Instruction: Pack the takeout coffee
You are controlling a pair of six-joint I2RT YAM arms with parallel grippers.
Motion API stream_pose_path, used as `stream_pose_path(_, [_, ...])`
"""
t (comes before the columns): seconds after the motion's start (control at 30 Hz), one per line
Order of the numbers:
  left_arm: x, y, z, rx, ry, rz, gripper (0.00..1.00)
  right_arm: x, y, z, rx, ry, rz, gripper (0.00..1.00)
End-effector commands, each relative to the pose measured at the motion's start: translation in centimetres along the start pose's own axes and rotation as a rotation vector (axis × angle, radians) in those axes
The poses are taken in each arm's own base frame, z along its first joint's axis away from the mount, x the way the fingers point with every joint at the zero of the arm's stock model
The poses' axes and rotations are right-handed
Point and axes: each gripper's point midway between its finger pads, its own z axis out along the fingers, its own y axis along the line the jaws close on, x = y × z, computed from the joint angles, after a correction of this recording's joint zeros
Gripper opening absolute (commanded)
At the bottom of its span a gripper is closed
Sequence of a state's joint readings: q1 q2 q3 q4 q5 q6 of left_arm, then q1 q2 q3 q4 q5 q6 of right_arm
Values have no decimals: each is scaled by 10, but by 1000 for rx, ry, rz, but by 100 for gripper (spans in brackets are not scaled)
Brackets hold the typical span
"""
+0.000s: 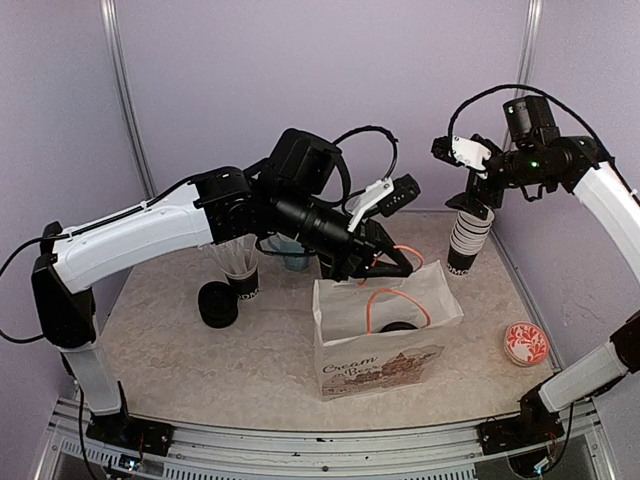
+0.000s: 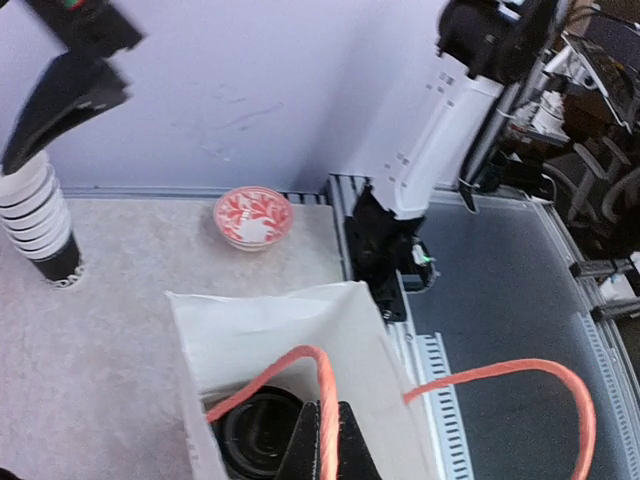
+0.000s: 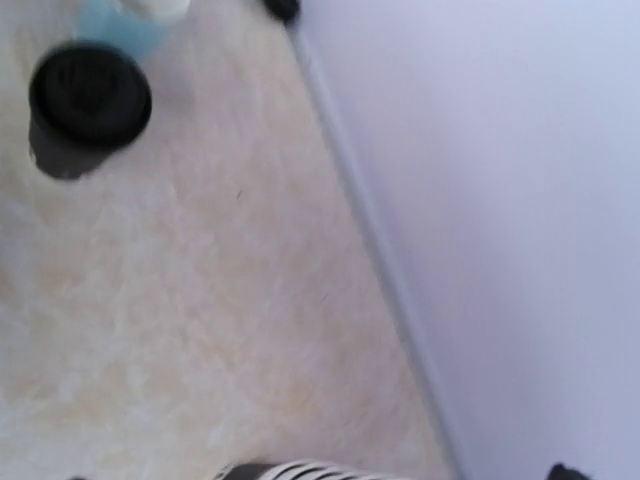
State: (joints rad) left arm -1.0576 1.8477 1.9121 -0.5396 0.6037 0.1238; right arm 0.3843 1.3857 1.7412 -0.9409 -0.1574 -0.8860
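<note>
One takeout coffee cup (image 1: pixel 399 327), black with a round lid, stands inside the white paper bag (image 1: pixel 375 365); the left wrist view shows its lid (image 2: pixel 252 436) down in the bag (image 2: pixel 270 330). Another lidded black cup (image 1: pixel 218 303) stands on the table to the left. My left gripper (image 1: pixel 403 267) is over the bag's mouth, shut (image 2: pixel 325 435) on the bag's orange handle (image 2: pixel 328 385). My right gripper (image 1: pixel 477 203) hangs open at the back right, over the top of a stack of paper cups (image 1: pixel 467 237).
A red patterned bowl (image 1: pixel 526 343) lies right of the bag. Behind my left arm stand a light blue mug (image 1: pixel 293 257) and a black cup with white sticks (image 1: pixel 240 268). The right wrist view shows a round black lid (image 3: pixel 90 95) beside the mug (image 3: pixel 125 25), near the back wall.
</note>
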Motion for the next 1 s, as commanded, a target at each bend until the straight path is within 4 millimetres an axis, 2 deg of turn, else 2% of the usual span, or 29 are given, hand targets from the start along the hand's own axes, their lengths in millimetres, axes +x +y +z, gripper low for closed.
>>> stream_pose_path(0.0, [6, -65, -3, 117, 37, 29, 0, 20, -1, 16, 42, 27, 59, 98])
stream_pose_path(0.33, [27, -137, 23, 90, 115, 79, 0, 25, 26, 25, -48, 0, 104, 97])
stream_pose_path(0.47, [38, -159, 40, 94, 140, 75, 0, 24, 39, 21, -86, -25, 111, 97])
stream_pose_path(0.57, [39, -171, 50, 83, 139, 74, 0, 22, 47, 16, -114, -47, 115, 97])
stream_pose_path(0.67, [37, -176, 56, 70, 130, 71, 0, 23, 56, 14, -135, -60, 116, 97])
stream_pose_path(0.8, [31, -172, 60, 39, 121, 73, 0, 22, 63, 10, -151, -73, 112, 97])
stream_pose_path(0.9, [21, -165, 59, 0, 116, 111, 0, 21, 64, 7, -146, -82, 113, 97])
stream_pose_path(0.97, [17, -153, 60, -22, 126, 122, 0, 21, 66, 5, -149, -87, 122, 97])
